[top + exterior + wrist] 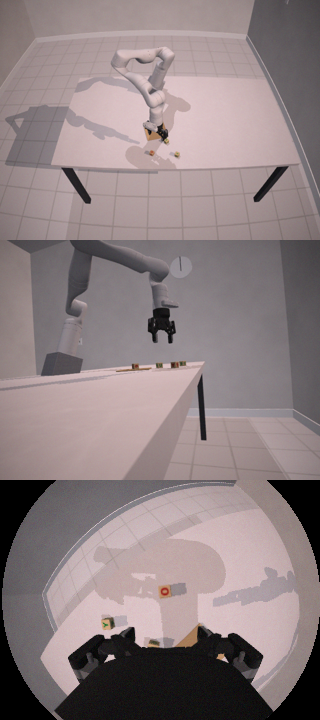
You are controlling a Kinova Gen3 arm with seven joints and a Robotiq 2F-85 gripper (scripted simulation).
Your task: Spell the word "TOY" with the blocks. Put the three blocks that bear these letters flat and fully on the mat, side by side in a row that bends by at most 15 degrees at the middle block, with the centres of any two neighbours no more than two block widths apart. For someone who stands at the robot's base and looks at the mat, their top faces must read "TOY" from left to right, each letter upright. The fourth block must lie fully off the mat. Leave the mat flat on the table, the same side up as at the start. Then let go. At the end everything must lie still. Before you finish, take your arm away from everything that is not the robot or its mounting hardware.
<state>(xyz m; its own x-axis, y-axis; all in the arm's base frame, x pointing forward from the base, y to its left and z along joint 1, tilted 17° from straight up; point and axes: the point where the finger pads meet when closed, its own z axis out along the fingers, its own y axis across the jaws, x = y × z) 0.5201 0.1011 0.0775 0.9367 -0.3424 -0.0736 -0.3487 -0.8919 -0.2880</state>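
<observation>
My gripper (156,136) (162,339) (166,634) is open and empty, high above the table. The O block (151,152) (174,365) (165,591) lies off the mat towards the front edge, its red O facing up. The Y block (177,154) (182,363) (107,624) lies off the mat, green Y up. A green-lettered block (166,141) (159,365) (153,643) lies just off the mat; its top letter is unreadable. A fourth block (135,366) sits on the tan mat (152,136) (124,370) (189,638); its top is hidden.
The white table (219,124) (77,415) has its front edge a little beyond the O and Y blocks. The robot's base (60,364) stands behind the mat. Arm shadows cross the table around the blocks.
</observation>
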